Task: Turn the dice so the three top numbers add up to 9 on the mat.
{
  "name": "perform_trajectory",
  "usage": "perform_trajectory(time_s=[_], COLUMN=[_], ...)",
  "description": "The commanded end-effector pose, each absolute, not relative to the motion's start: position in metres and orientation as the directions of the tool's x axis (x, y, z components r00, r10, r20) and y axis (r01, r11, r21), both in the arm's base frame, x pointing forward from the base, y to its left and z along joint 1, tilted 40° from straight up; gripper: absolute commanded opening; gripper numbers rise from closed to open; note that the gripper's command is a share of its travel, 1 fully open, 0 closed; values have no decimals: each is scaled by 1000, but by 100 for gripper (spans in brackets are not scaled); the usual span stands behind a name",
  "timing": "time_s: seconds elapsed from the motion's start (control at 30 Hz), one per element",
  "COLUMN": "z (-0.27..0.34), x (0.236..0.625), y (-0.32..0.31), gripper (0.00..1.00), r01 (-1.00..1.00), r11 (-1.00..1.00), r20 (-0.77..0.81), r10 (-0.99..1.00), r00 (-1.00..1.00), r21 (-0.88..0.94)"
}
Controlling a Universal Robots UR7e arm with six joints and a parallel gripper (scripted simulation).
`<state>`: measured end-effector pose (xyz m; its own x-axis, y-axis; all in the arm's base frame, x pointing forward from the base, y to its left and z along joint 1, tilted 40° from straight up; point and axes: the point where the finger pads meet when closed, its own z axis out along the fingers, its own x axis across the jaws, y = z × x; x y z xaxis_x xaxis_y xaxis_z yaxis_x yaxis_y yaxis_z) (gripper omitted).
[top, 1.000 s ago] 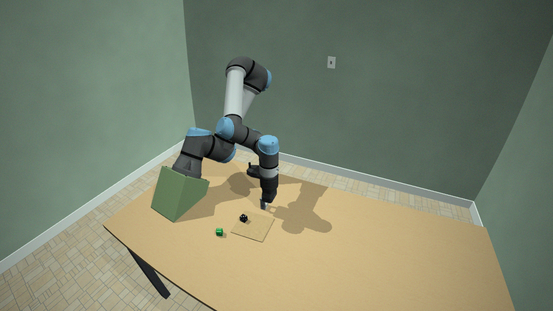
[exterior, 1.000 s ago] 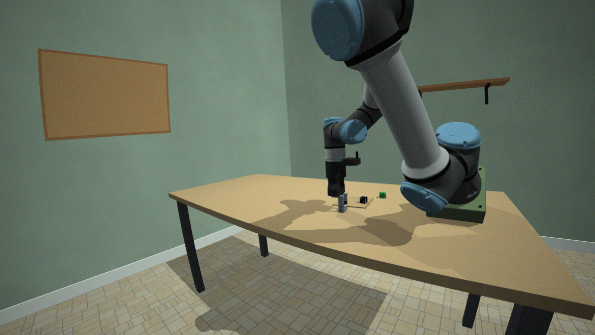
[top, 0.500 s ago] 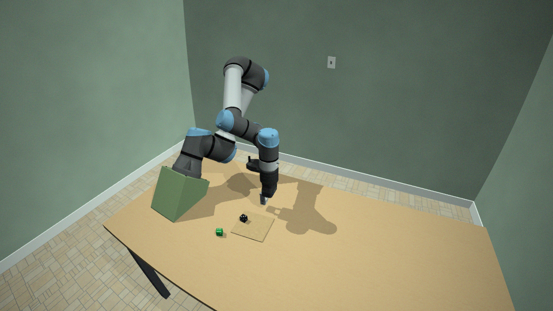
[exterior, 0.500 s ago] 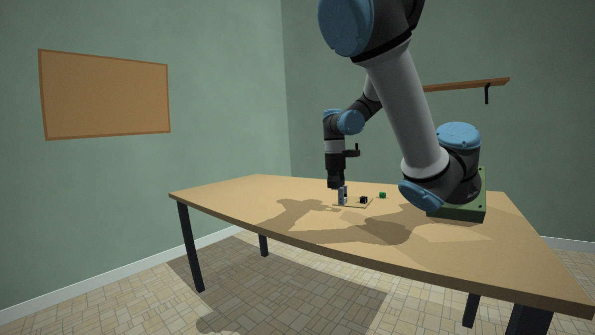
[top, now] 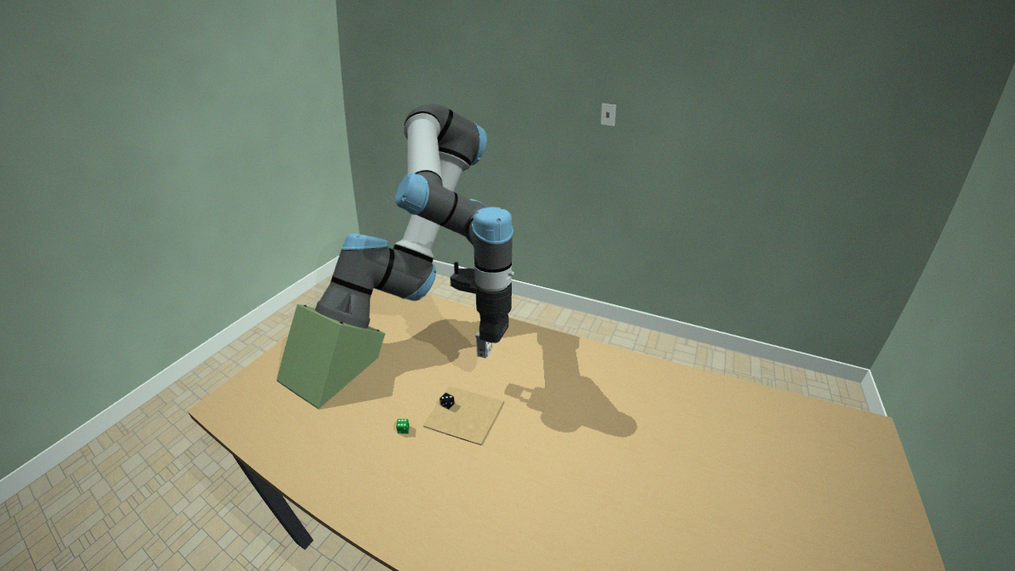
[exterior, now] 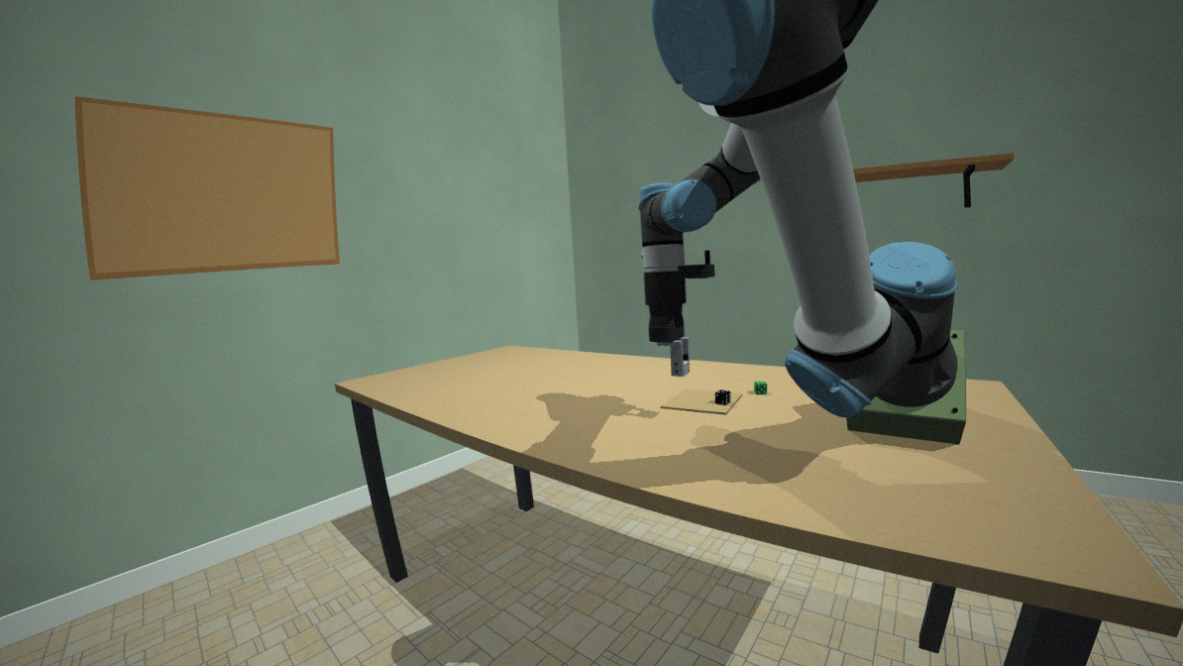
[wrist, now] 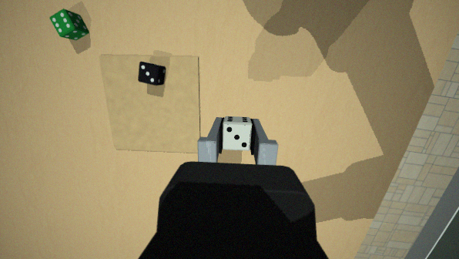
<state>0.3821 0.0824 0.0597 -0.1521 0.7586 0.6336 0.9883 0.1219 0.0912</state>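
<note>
One white die (wrist: 236, 136) sits in your fingers (top: 484, 347) (exterior: 680, 358), centre of the wrist view; likely light, stiff, so keep gripping opposite side faces, gently

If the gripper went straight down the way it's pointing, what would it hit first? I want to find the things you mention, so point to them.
Probably the table (top: 674, 482) (exterior: 487, 396) (wrist: 308, 116) beside the mat (top: 465, 421) (exterior: 691, 401) (wrist: 154, 119), met by the white die (wrist: 236, 136) in its jaws. Clearance over the mat's edge is hard to judge.

Top view: black die (top: 446, 400) (exterior: 722, 396) (wrist: 152, 73) is blocking the far-left part of mat (top: 465, 426) (exterior: 689, 402) (wrist: 154, 119) | room is opening right and near of it | green die (top: 402, 426) (exterior: 760, 388) (wrist: 69, 25) is standing left, apart | green mount (top: 309, 354) (exterior: 902, 427) is obstructing farther left
</note>
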Motion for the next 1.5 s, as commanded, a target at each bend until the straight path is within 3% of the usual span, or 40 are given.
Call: perform_trajectory(time_s=[0.0,0.4,0.9,1.47], z=[68,66,-7,-9], x=[381,383,398,398], y=[75,72,-21,-22], gripper=[49,49,49,49], r01=[988,989,999,998], r11=[123,118,-34,-36], r20=[635,636,640,640], r10=[757,758,766,766], r00=[-152,-145,53,56], r21=[90,85,-42,-43])
